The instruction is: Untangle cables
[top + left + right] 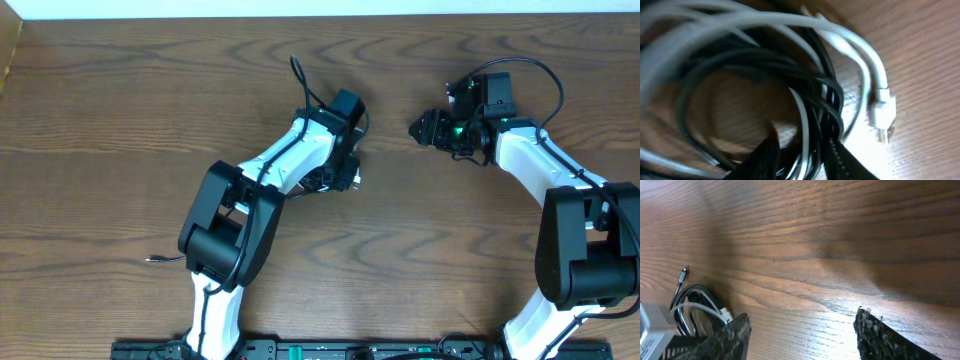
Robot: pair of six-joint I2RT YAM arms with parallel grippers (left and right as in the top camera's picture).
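— Where are the cables point(825, 95)?

— On the surface point(840, 240), near its middle, in one loose coil under the left arm's wrist; from overhead the arm hides nearly all of them.

— And the left claw point(802, 145)?

— Down in the coil; its two dark fingers point(845, 165) stand only a narrow way apart, and several strands run between them, black ones and one white; I read it as still closing on the bunch, not on a single cord.

— Can you tell the two cords apart?

— Yes; the black cable point(740, 62) loops round several times; the white cable point(790, 20) arcs over the top of it and comes down on the right, ending in a small white plug point(883, 107) at the wood just beside the coil; the nearest loops are blurred, so I cannot tell whether there is a true knot.

— The right claw point(801, 317)?

— Jaws wide apart, nothing between them, nothing touched; it hangs over bare wood to the right of the coil, apart from it.

— Does its camera catch the cords?

— In the lower left corner; black loops with a white strand across them, and one thin black end with a small plug reaching away from the coil along the surface.
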